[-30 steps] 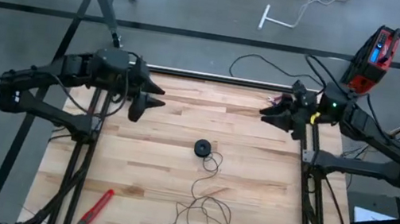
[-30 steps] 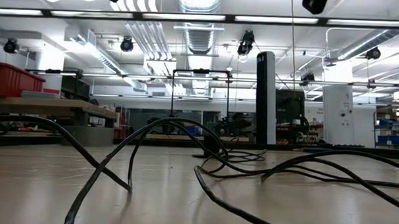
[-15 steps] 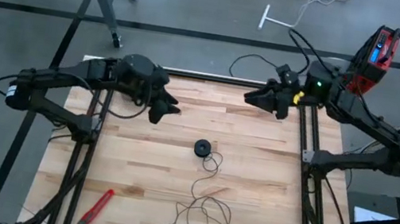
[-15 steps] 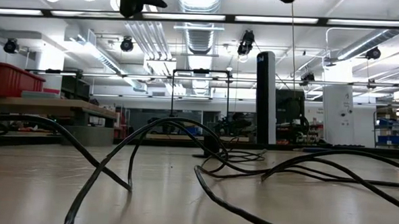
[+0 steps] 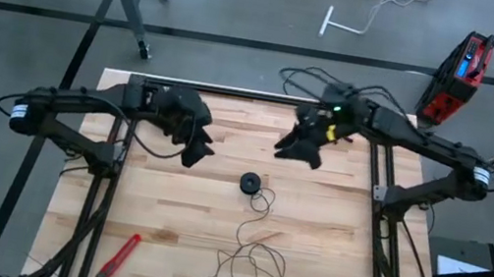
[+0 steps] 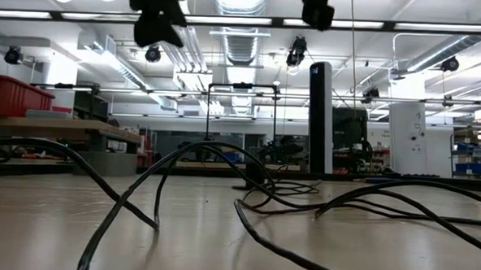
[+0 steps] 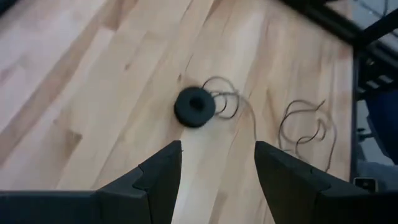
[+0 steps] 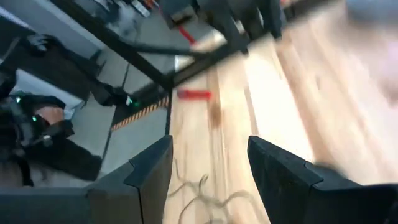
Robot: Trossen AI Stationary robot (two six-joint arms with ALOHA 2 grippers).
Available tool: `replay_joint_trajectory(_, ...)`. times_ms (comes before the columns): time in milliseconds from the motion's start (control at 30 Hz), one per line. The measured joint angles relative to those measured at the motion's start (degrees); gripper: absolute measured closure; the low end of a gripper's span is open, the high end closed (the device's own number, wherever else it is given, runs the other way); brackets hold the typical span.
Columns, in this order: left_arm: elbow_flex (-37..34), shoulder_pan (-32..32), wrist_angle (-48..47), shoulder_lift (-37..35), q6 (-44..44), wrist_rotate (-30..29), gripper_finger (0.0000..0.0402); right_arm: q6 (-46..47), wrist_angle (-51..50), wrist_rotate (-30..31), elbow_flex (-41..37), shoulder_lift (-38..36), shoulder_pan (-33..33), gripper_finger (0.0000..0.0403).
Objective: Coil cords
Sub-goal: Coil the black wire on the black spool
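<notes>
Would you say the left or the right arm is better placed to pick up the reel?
Probably the left: its open pincer looks straight down at the reel. The right pincer, also open, points only roughly toward it.

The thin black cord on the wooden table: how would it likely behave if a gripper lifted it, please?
The thin black cord lies in loose tangled loops, so it is probably floppy and light. Joined to the small black round reel, it may drag that along.

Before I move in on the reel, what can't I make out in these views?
- Cord: high view, its loose end is too thin to trace in the tangle.
- Reel: low view, I cannot find it behind the near cord loops.
- Right gripper: right wrist view is motion-blurred; the reel is just a dark blur there, partly hidden by a finger.
- Red tool: too small to identify.
</notes>
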Motion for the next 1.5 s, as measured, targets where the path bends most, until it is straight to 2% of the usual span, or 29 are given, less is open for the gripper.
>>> replay_joint_trajectory(167,-6.08,-0.04,0.45,-1.13,-3.18,0.17,0.0207,-0.07,-0.32,-0.68,-0.04,5.36,2.62,0.0199)
replay_joint_trajectory(300,-10.23,-0.22,4.83,-2.03,-5.53,1.10,0.0207,-1.39,0.57,-0.14,-0.04,9.10,4.20,0.0199)
replay_joint_trajectory(367,-12.23,-0.31,9.97,-2.55,-7.36,2.75,0.0207,-2.56,1.27,0.38,-0.04,10.79,4.78,0.0199)
replay_joint_trajectory(533,-17.57,-0.35,28.22,-5.18,-11.59,12.59,0.0207,-4.07,4.86,1.53,-0.09,12.61,6.00,0.0199)
replay_joint_trajectory(700,-23.81,-0.93,55.21,-8.92,-17.14,11.62,0.0207,-9.87,9.40,13.59,-0.09,9.94,8.36,0.0210)
replay_joint_trajectory(800,-26.43,-0.94,63.35,-10.88,-17.37,7.29,0.0207,-13.48,11.07,22.45,-0.09,6.14,10.11,0.0222)
replay_joint_trajectory(867,-27.89,-0.79,63.51,-11.76,-16.23,4.34,0.0207,-16.58,11.43,28.45,-0.07,4.07,11.33,0.0230)
replay_joint_trajectory(933,-28.61,-0.67,63.73,-12.39,-16.89,3.75,0.0207,-19.12,11.86,31.79,0.02,2.34,12.04,0.0238)
replay_joint_trajectory(1033,-28.97,-0.68,65.42,-12.91,-17.47,3.43,0.0207,-17.80,12.00,32.20,0.00,0.94,12.09,0.0249)
replay_joint_trajectory(1167,-29.01,-0.68,67.14,-12.54,-18.43,3.98,0.0207,-9.55,11.37,31.60,0.00,0.53,12.06,0.0260)
replay_joint_trajectory(1333,-29.07,-0.66,67.54,-11.49,-18.74,7.11,0.0207,-4.48,3.44,32.21,-0.08,0.52,12.50,0.0276)
replay_joint_trajectory(1400,-29.04,-0.65,70.05,-10.66,-18.35,10.58,0.0210,-2.36,-1.98,34.63,-0.21,0.53,12.79,0.0284)
replay_joint_trajectory(1500,-28.96,-0.74,68.68,-9.97,-18.78,10.25,0.0224,0.80,-10.82,39.52,-0.36,0.53,13.18,0.0297)
